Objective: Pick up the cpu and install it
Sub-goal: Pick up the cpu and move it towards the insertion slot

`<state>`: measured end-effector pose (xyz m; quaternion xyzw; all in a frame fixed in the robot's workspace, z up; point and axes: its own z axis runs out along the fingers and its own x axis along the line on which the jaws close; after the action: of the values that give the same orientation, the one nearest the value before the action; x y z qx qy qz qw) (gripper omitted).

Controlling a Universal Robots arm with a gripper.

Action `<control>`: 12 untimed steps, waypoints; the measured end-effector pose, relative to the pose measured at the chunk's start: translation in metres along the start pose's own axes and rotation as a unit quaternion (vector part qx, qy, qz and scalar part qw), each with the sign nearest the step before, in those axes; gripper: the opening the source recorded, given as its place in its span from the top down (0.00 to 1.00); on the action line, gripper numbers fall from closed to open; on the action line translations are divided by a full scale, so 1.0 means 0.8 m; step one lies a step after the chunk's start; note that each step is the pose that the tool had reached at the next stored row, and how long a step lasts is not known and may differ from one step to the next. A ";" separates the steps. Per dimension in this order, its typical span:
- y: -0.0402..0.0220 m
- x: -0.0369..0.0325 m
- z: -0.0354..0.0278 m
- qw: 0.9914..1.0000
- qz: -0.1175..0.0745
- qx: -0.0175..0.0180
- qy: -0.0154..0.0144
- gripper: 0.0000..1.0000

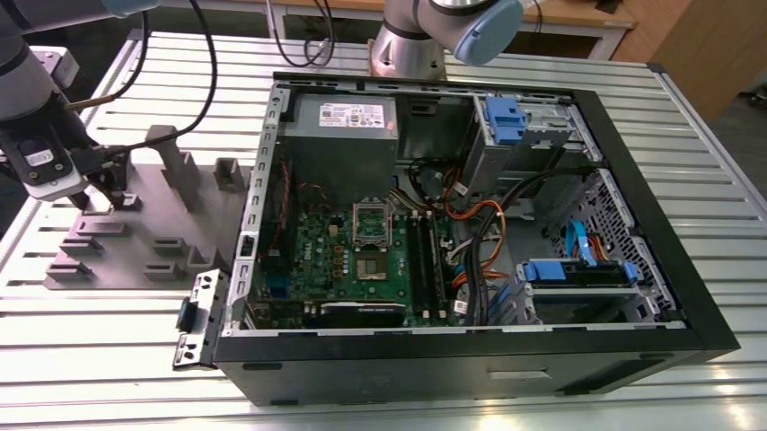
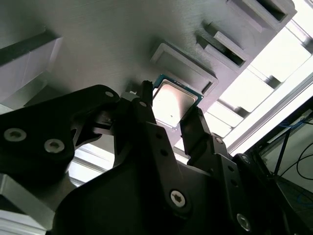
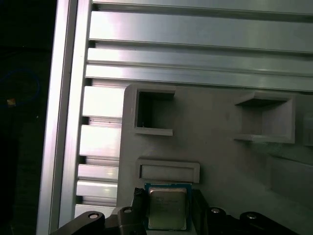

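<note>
On the slatted metal desk (image 1: 108, 377) an open computer case (image 1: 419, 373) takes the middle, and a grey holder block (image 1: 132, 238) lies at the exterior view's left, with free slats around it. At this block the claw (image 2: 172, 108) is clamped on two edges of the cpu (image 3: 167, 208), a small square with a pale silver top and a greenish rim.

Slatted table (image 1: 108, 359) with grey fixture (image 1: 120, 256), computer case (image 1: 419, 382)

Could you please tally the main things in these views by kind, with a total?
cpu: 1
tool: 1
grey holder: 1
PC case: 1
blue drive brackets: 2
Total: 6
</note>
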<state>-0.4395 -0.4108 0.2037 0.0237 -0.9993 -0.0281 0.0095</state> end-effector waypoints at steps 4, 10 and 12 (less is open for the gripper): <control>0.0000 0.0000 -0.0005 1.000 0.000 0.000 0.000 0.53; 0.0002 0.0000 -0.0028 1.000 0.000 0.000 0.000 0.53; 0.0002 0.0000 -0.0031 1.000 0.000 0.000 0.000 0.53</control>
<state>-0.4395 -0.4108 0.2062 0.0237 -0.9993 -0.0281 0.0094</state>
